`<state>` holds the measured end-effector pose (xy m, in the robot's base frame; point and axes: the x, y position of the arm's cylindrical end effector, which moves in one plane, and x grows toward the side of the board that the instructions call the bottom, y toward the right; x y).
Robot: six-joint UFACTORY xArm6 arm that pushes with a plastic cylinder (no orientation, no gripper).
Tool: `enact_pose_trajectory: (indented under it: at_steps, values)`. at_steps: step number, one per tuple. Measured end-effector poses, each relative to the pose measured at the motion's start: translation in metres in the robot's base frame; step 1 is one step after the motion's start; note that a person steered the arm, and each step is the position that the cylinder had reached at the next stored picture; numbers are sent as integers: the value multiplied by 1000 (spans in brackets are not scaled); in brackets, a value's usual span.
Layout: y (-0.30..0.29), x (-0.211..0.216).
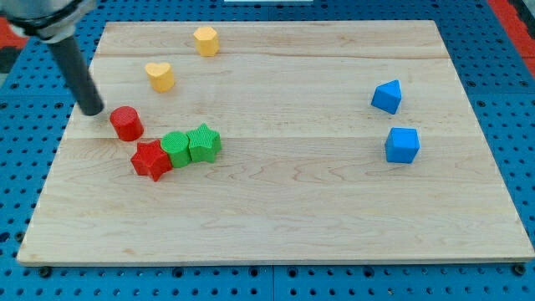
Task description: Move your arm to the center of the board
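My tip (pixel 92 109) rests on the wooden board (pixel 284 217) near its left edge, just left of a red cylinder (pixel 127 123). Below and to the right of that lie a red star (pixel 151 159), a green cylinder-like block (pixel 176 148) and a green star (pixel 203 142), touching in a row. A yellow heart (pixel 160 76) sits above the red cylinder, and a yellow hexagon (pixel 206 40) sits near the top edge. A blue triangular block (pixel 387 96) and a blue cube (pixel 402 145) sit at the view's right.
The board lies on a blue perforated table (pixel 518 100). The rod's dark shaft (pixel 71 58) leans up to the view's top left corner.
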<state>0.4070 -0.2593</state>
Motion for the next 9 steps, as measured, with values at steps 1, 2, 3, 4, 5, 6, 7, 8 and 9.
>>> enact_pose_trajectory:
  at_steps: [1,2,3,4,5,6,7,8,9]
  values:
    - [66,-3]
    - [80,-23]
    - [106,7]
    - [105,14]
    - [106,8]
    - [139,6]
    - [157,6]
    - [174,6]
    - [176,6]
